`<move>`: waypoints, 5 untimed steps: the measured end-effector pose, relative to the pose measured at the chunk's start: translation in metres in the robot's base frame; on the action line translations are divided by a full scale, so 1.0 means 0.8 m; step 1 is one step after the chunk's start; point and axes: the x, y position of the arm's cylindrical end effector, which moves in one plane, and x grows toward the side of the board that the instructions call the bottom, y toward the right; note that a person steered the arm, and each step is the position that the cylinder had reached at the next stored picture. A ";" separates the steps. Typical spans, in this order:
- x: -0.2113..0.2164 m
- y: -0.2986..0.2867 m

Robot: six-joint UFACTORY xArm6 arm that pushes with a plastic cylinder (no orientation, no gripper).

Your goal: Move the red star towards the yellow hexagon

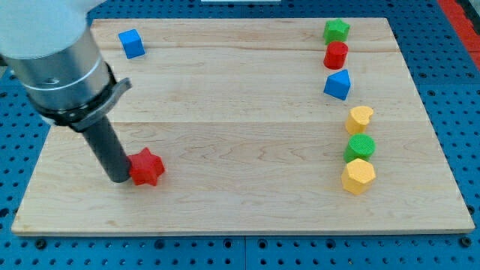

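Note:
The red star [147, 167] lies on the wooden board at the lower left. My tip [119, 178] touches its left side. The yellow hexagon [358, 176] lies far off at the view's lower right, at the bottom of a column of blocks. Nothing lies on the board between the star and the hexagon.
A green cylinder [359, 147] sits just above the hexagon, with a yellow block [360, 119] above that. Further up are a blue block [338, 84], a red cylinder [335, 55] and a green star [336, 31]. A blue cube [131, 43] lies at the upper left.

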 end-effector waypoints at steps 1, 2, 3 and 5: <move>-0.047 0.000; -0.049 0.030; -0.006 0.044; 0.047 0.012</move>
